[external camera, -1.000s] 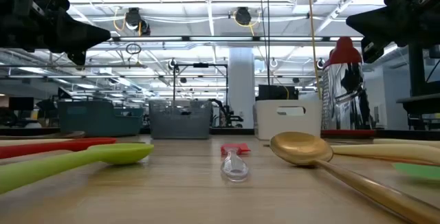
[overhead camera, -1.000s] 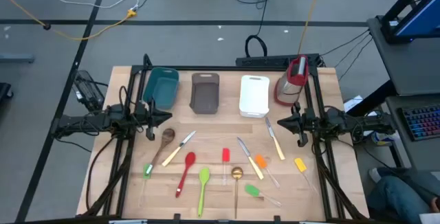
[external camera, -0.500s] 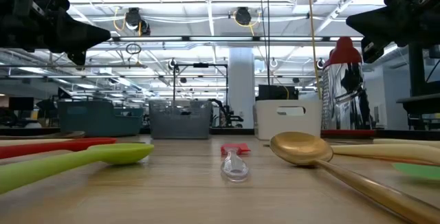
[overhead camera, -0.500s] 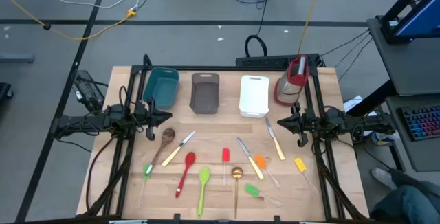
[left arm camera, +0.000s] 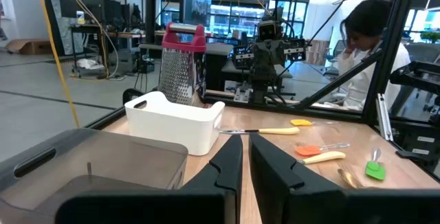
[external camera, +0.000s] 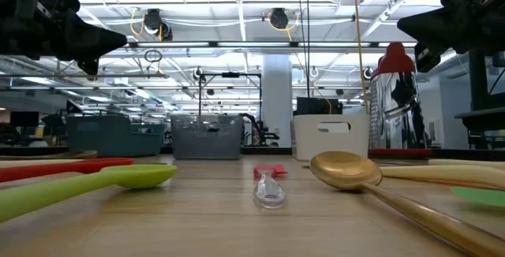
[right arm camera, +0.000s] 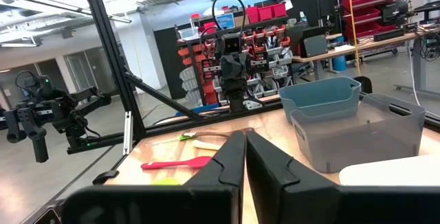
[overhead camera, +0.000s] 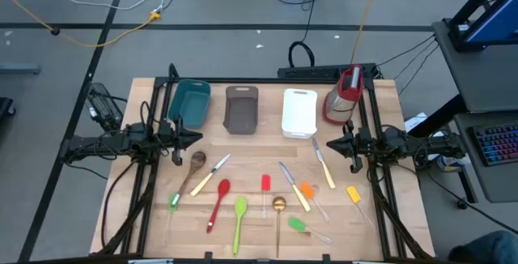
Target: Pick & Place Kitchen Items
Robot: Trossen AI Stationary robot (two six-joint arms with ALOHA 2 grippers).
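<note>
Several slim utensils lie flat on the wooden table's near half: a wooden spoon (overhead camera: 194,167), a red silicone spoon (overhead camera: 218,202), a green silicone spoon (overhead camera: 239,219), a gold spoon (overhead camera: 278,214), pale-handled knives (overhead camera: 324,165) and small clear-handled spatulas (overhead camera: 265,187). The gold spoon (external camera: 347,170) and the green spoon (external camera: 118,180) show close up in the low view. My left gripper (overhead camera: 197,138) hovers shut above the table's left side. My right gripper (overhead camera: 328,144) hovers shut above the right side. Both are empty and point toward the table's middle.
A teal tub (overhead camera: 190,102), a grey tub (overhead camera: 241,108), a white tub (overhead camera: 299,112) and a red-topped metal grater (overhead camera: 344,94) stand in a row along the far edge. A person (left arm camera: 368,38) sits beyond the table's right side. Black frame bars run along both sides.
Both arms have kept still. A person at the table's near right corner has moved almost out of the high view.
</note>
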